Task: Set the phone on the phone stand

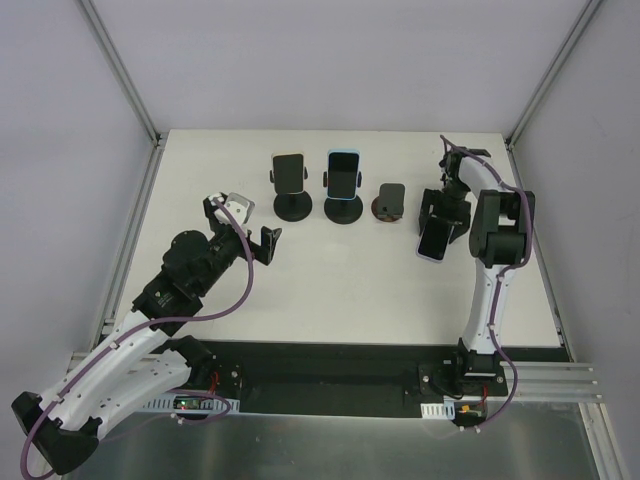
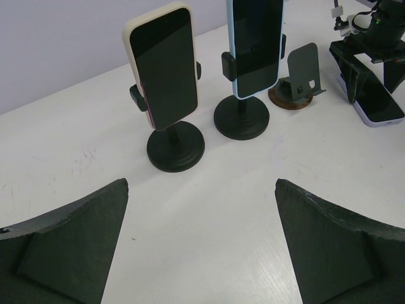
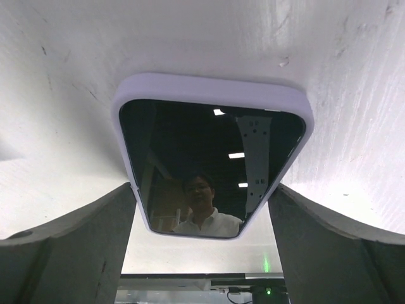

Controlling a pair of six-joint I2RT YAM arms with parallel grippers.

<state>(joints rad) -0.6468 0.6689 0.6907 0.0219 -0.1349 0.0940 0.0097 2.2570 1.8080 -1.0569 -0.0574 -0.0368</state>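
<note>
The phone (image 1: pixel 433 243), dark-screened in a lavender case, lies on the white table at the right. It also shows in the right wrist view (image 3: pixel 212 164) and the left wrist view (image 2: pixel 380 107). My right gripper (image 1: pixel 443 215) (image 3: pixel 202 190) straddles its far end, and both fingers touch its long edges. The empty grey phone stand (image 1: pixel 390 200) (image 2: pixel 299 79) on a brown base stands just left of it. My left gripper (image 1: pixel 268 245) (image 2: pixel 201 183) is open and empty, well left of the stands.
Two black stands each hold a phone: a cream-cased one (image 1: pixel 290 172) (image 2: pixel 163 66) and a blue-cased one (image 1: pixel 344 173) (image 2: pixel 256 44). They stand left of the grey stand. The table's right edge (image 1: pixel 545 270) is near the right arm.
</note>
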